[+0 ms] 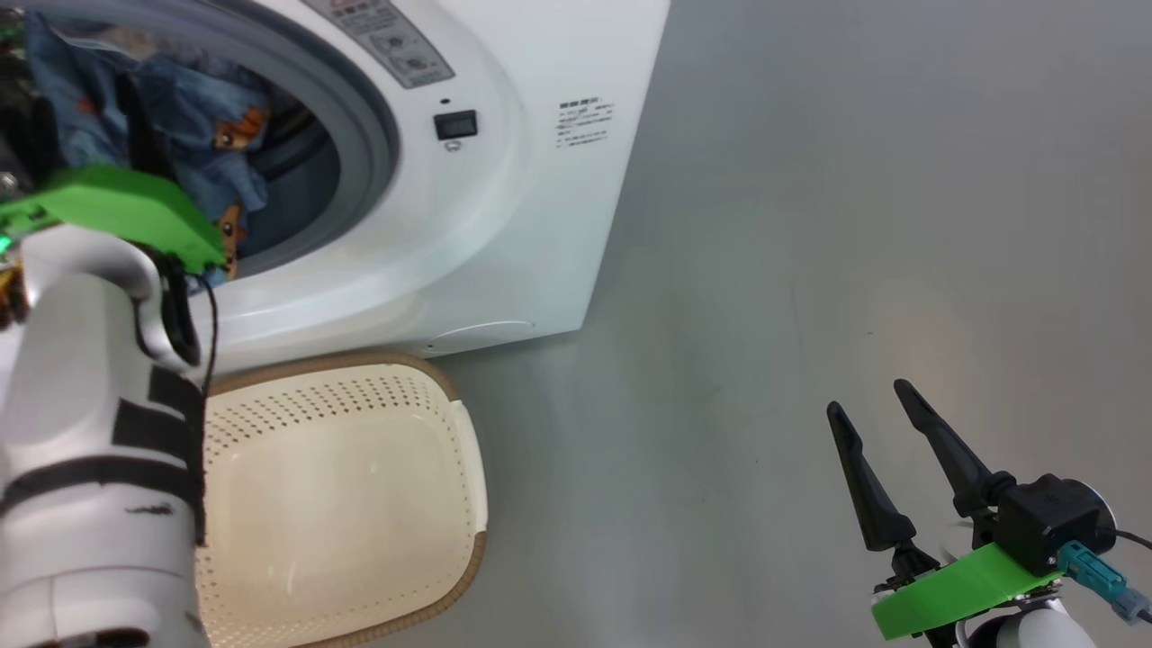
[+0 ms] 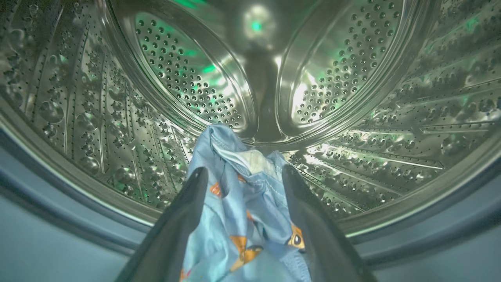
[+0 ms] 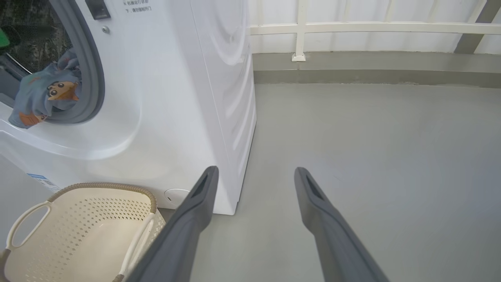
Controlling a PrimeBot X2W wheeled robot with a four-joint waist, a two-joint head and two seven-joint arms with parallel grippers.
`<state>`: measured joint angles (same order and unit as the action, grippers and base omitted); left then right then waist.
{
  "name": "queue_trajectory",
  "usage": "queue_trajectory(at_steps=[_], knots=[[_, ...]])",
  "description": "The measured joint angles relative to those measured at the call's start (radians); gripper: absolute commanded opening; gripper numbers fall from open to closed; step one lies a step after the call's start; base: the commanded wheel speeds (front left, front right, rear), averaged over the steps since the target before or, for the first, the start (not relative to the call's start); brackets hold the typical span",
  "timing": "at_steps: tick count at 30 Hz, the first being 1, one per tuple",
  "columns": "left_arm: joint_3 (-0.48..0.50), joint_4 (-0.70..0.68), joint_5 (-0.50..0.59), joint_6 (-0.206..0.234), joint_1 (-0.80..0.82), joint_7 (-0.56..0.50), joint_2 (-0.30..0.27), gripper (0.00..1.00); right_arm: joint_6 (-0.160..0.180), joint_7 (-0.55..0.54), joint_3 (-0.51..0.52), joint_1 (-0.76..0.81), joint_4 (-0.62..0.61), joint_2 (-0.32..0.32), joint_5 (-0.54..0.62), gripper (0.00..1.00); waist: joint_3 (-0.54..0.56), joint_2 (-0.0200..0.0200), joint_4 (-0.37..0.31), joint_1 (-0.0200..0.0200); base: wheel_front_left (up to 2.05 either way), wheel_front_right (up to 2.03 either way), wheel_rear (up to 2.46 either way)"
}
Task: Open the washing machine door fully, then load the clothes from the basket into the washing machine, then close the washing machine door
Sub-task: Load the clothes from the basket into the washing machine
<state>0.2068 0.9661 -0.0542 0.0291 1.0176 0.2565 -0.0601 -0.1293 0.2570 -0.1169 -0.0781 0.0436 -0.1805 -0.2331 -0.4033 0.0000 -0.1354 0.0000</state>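
Observation:
The white washing machine [image 1: 504,234] stands with its round opening uncovered; the washing machine door is out of view. My left gripper [image 2: 242,172] reaches into the mouth of the steel drum [image 2: 352,78], open, with blue orange-printed clothes [image 2: 242,203] lying loosely between its spread fingers. The same blue clothes [image 1: 193,126] bunch over the grey gasket [image 1: 373,117] and show in the right wrist view [image 3: 43,94]. The cream basket [image 1: 468,468] sits on the floor under the opening, its bottom bare. My right gripper [image 1: 868,396] hangs open over the floor to the right, holding nothing.
Grey floor [image 1: 810,225] spreads to the right of the washer. A low wall with a white railing [image 3: 372,27] runs behind it. My left forearm [image 1: 81,432] covers the basket's left side.

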Motion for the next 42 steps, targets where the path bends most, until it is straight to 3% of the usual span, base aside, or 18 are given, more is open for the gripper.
queue_trajectory(at_steps=[8, 24, 31, 42], knots=[[-0.024, -0.104, -0.026, -0.041, -0.105, 0.0, 0.02, 1.0, 0.0, 0.0, 0.022, 0.017, -0.001, 0.01, 0.0, 1.0, 0.02, 0.0, 0.047, -0.0001, 0.0, 0.0, 0.0], [-0.128, -0.427, -0.113, -0.078, -0.454, -0.001, 0.04, 1.0, 0.0, 0.0, 0.045, 0.02, -0.005, 0.018, 0.0, 1.0, 0.043, 0.0, 0.111, 0.0, 0.0, 0.0, 0.0], [-0.202, -0.547, -0.176, -0.052, -0.623, -0.012, 0.04, 1.0, 0.0, 0.0, 0.042, 0.02, -0.005, 0.017, 0.0, 1.0, 0.046, 0.0, 0.109, 0.0, 0.0, 0.0, 0.0], [-0.215, -0.668, -0.209, 0.003, -0.836, -0.018, 0.035, 1.0, 0.0, 0.0, 0.042, 0.02, -0.005, 0.015, 0.0, 1.0, 0.053, 0.0, 0.099, 0.0, 0.0, 0.0, 0.0]])
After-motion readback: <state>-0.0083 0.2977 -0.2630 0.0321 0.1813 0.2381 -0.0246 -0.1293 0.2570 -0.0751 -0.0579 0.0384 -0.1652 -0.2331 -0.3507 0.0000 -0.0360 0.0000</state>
